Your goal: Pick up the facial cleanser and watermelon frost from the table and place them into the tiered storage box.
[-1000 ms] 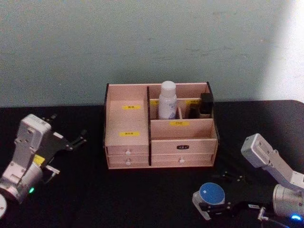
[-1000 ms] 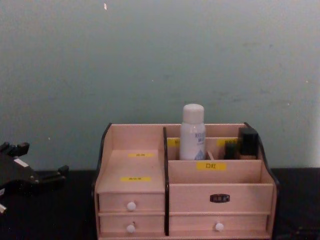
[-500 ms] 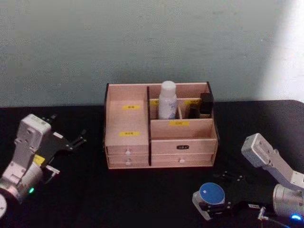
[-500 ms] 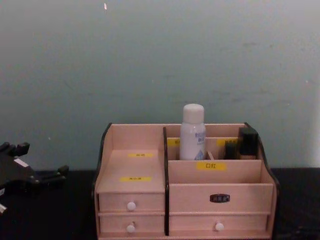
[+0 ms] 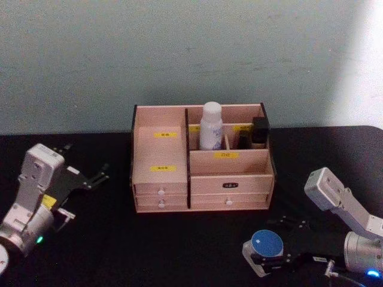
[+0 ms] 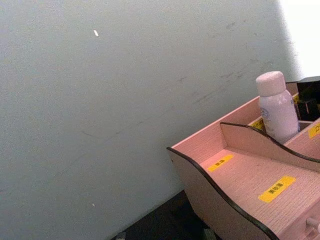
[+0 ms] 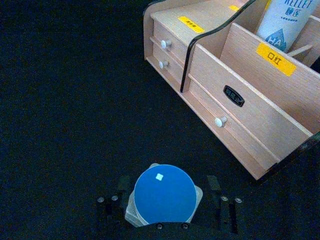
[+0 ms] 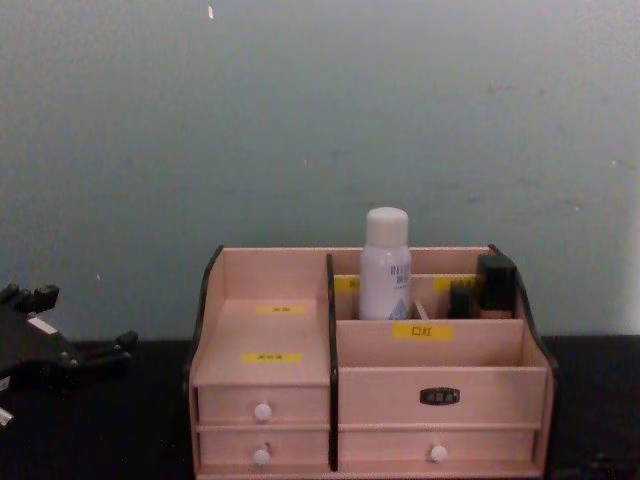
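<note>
Two hands show in our head view; where do we have them?

Our left hand (image 5: 85, 158) hangs near the left edge of the worktop (image 5: 179, 251), well apart from the tiered storage box (image 5: 201, 179). It is spread wide and empty. Its white wrist slants up from the front left corner and aims at the box's left side. Our right hand (image 7: 168, 185) lies low by the front edge, reaching leftward from the front right corner.

And the two things we were sent for?

From the head we see the watermelon frost (image 5: 267, 243) on the worktop near the front edge, ahead of the box's right front corner and apart from it. Our right wrist view adds the close look: the jar sits within the right hand, blue lid up, with a small pale square toward its far edge. The hand is loose about it, not clamped on it.

What does the chest view give us instead?

The box head-on, toward the rear edge. The facial cleanser (image 8: 386, 265) stands upright in a back compartment just right of the middle divider, blue print facing us, and a dark item (image 8: 495, 285) sits at the box's back right corner. Our left wrist view catches the same bottle past the box's curved left wall.
</note>
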